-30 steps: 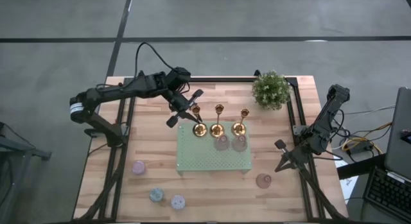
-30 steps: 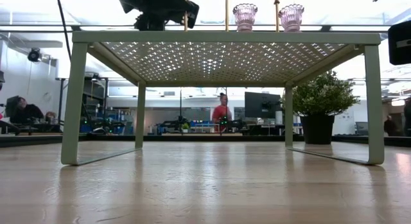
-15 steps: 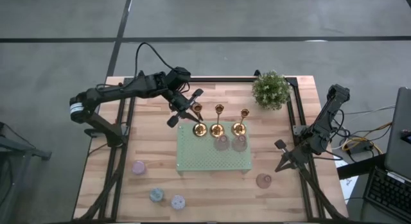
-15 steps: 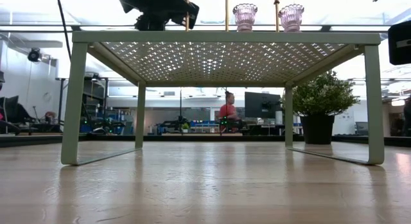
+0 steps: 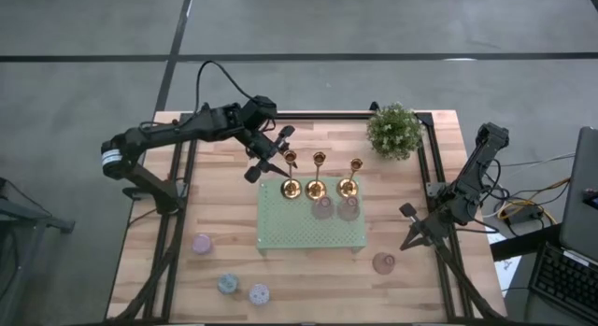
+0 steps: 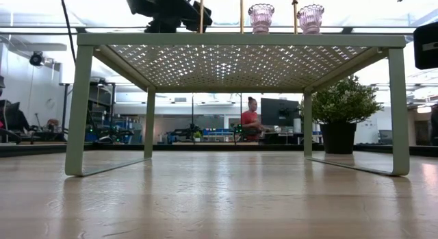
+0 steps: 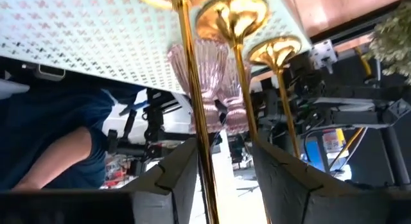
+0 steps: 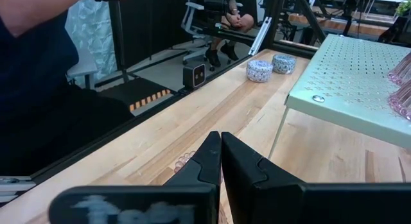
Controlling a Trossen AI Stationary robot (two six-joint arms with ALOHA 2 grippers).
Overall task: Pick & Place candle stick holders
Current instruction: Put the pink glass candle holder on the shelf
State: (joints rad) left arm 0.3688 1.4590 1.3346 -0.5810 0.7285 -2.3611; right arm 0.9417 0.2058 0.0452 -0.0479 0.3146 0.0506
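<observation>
Your item to take is the leftmost gold holder [image 5: 291,174], standing on the far left corner of the green perforated shelf [image 5: 308,234], first in a row with the middle gold holder [image 5: 317,175] and the right gold holder [image 5: 350,176]. Judge it rigid, polished metal: slippery on the stem, top-heavy on a small round base, and likely to tip or rock if nudged sideways. Take it on the thin stem, low rather than high, with the pads square to it. The left gripper [image 7: 221,169] is spread, its two fingers standing either side of that stem with gaps visible, so nothing is clamped yet. Just in front of the gold row on the shelf sit two pink glass holders [image 5: 322,209] and [image 5: 348,208]; treat those as fragile and give them room. Off the shelf, toward the table's near left corner, lie a pink squat holder [image 5: 202,243], a grey-blue one [image 5: 227,284] and a pale one [image 5: 258,293]; a brownish one [image 5: 383,262] lies off the shelf's near right corner. The right gripper [image 8: 221,150] waits beyond the shelf's right side, near that brownish holder, fingers pressed together and empty. Limits of inspection: the low view cuts off the gold holders' cups and bases above the shelf top, the wrist view does not show the stem's upper end, and whether either pad already brushes the stem cannot be settled. The potted plant [image 5: 393,130] stands beyond the shelf's far right corner.
</observation>
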